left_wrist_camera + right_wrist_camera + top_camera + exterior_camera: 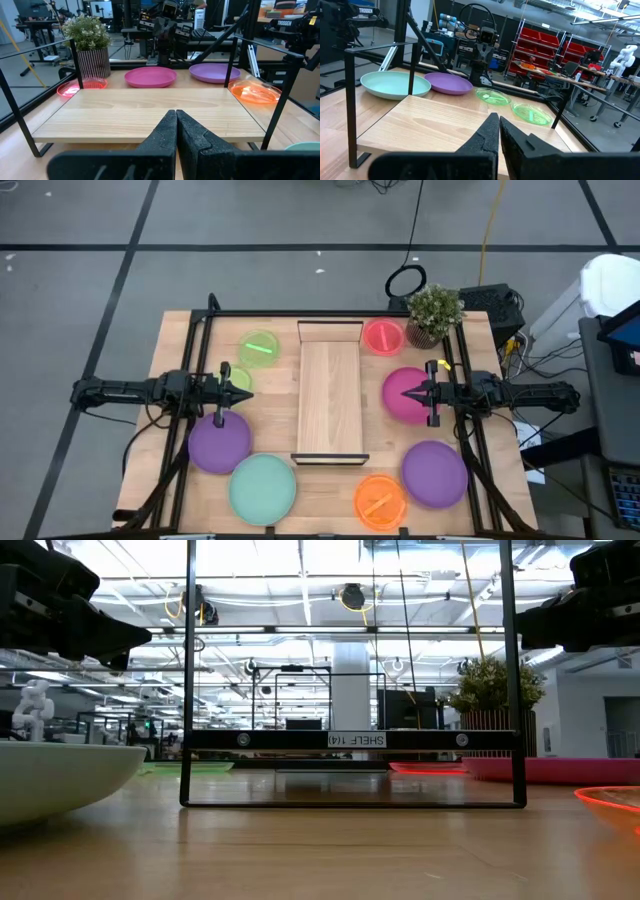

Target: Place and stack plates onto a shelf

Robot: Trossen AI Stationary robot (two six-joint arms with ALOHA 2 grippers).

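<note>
Between closed left end effector [243, 389] and right end effector [408, 392], shelf [330, 395] lies bare

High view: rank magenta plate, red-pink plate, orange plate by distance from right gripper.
From the right gripper:
1. Magenta plate, right under the gripper.
2. Red-pink plate, at the table's far edge beside the potted plant.
3. Orange plate, at the near edge.

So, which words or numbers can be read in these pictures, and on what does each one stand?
"SHELF 1(4)": on a small white label on the black crossbar of the shelf end frame, low view.
"TROSSEN": on the arm in the left wrist view, and again in the right wrist view.
Nothing else is legible.
</note>
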